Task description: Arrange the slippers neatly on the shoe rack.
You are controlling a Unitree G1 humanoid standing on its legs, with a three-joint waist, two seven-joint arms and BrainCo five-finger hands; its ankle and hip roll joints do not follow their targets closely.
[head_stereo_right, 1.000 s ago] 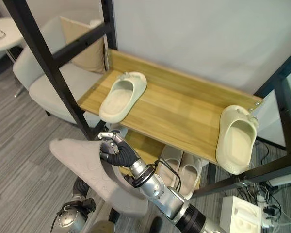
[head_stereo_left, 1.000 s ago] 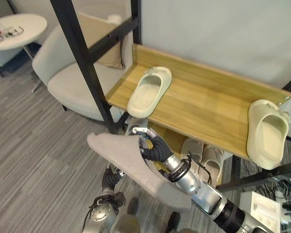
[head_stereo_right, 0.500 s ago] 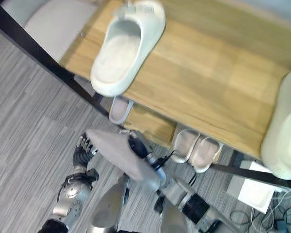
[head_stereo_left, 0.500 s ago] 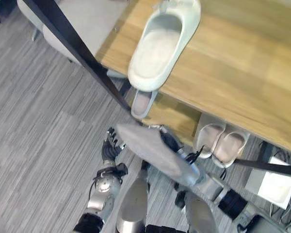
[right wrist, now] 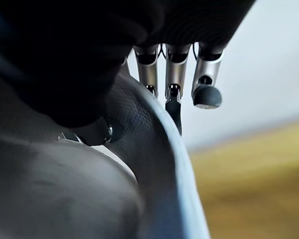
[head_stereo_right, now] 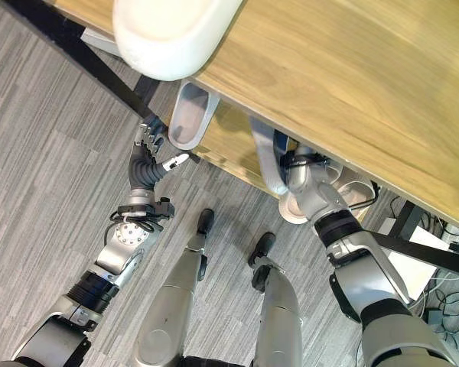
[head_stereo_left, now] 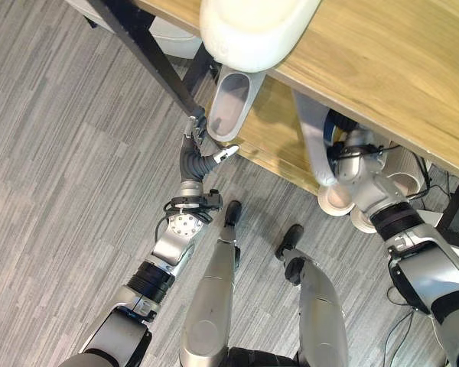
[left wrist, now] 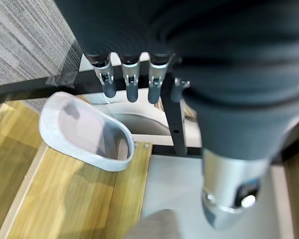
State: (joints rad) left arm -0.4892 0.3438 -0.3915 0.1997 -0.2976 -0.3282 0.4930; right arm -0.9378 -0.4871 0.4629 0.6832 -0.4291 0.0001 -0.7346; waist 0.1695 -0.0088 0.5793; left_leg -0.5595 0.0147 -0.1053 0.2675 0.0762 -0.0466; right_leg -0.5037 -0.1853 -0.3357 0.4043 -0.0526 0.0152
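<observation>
One grey slipper (head_stereo_left: 231, 103) lies on the rack's lower shelf (head_stereo_left: 271, 145) at its left end, heel outward. My left hand (head_stereo_left: 203, 149) hovers just in front of it, fingers (left wrist: 129, 79) straight and open, thumb out, not touching it. A second grey slipper (head_stereo_left: 312, 138) stands on edge under the top shelf (head_stereo_left: 398, 69), over the lower shelf's middle. My right hand (head_stereo_right: 298, 164) is shut on it, with fingers (right wrist: 172, 74) lying along its rim (right wrist: 159, 144); the top shelf partly hides this hand.
A cream slipper (head_stereo_left: 256, 30) overhangs the top shelf's front edge above the left grey slipper. The black rack post (head_stereo_left: 149, 50) stands close to my left hand. A pale pair of slippers (head_stereo_right: 352, 187) sits on the lower level right of my right hand. Grey plank floor (head_stereo_left: 61, 191) lies in front.
The camera has tilted down. My right hand has carried its grey slipper from in front of the rack to under the top shelf. My left hand has moved towards the other grey slipper.
</observation>
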